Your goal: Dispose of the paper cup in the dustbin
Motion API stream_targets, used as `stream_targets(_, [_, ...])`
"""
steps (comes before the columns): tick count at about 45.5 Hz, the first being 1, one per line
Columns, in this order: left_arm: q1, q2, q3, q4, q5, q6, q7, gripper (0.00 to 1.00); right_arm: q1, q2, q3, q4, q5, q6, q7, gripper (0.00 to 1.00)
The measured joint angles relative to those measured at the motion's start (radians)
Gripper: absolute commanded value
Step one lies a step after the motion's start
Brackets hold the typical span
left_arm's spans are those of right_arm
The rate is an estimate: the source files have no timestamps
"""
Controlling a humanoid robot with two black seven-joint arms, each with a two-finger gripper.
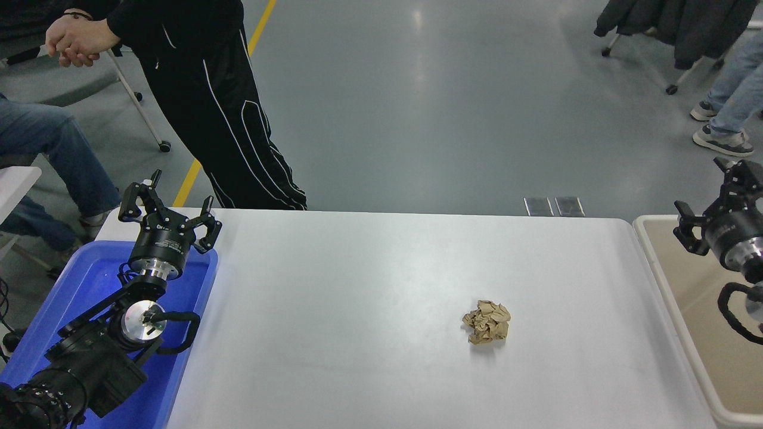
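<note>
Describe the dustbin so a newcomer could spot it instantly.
Start at the white table and follow it to its right end. The dustbin stands against that edge, beneath the right gripper: large, beige, thick-rimmed, unlike the blue tray opposite.

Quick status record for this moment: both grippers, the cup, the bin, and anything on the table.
left gripper: parked over the blue tray, fingers spread, empty
right gripper: at the right edge above the dustbin, fingers spread, empty
paper cup: not visible in this view
table: holds one crumpled brown paper ball
person: standing at the far left corner
</note>
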Motion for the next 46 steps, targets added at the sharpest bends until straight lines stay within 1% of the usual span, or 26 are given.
stream_targets(10, [0.000, 0.000, 0.000, 0.000, 0.000, 0.000, 0.000, 1.00, -0.038, 0.098, 0.049, 0.027, -0.022, 0.002, 0.070, 0.99])
stream_targets(20, [0.000, 0.000, 0.000, 0.000, 0.000, 0.000, 0.000, 1.00, -0.071, 0.154, 0.073, 0.059, -0.050, 0.004, 0.127, 0.99])
stream_targets(34, [0.000, 0.000, 0.000, 0.000, 0.000, 0.000, 0.000, 1.00, -0.101, 0.174, 0.074, 0.071, -0.070, 0.013, 0.183, 0.99])
stream_targets(46, [0.000, 0.000, 0.000, 0.000, 0.000, 0.000, 0.000, 1.00, -0.123, 0.181, 0.044, 0.070, -0.075, 0.015, 0.200, 0.99])
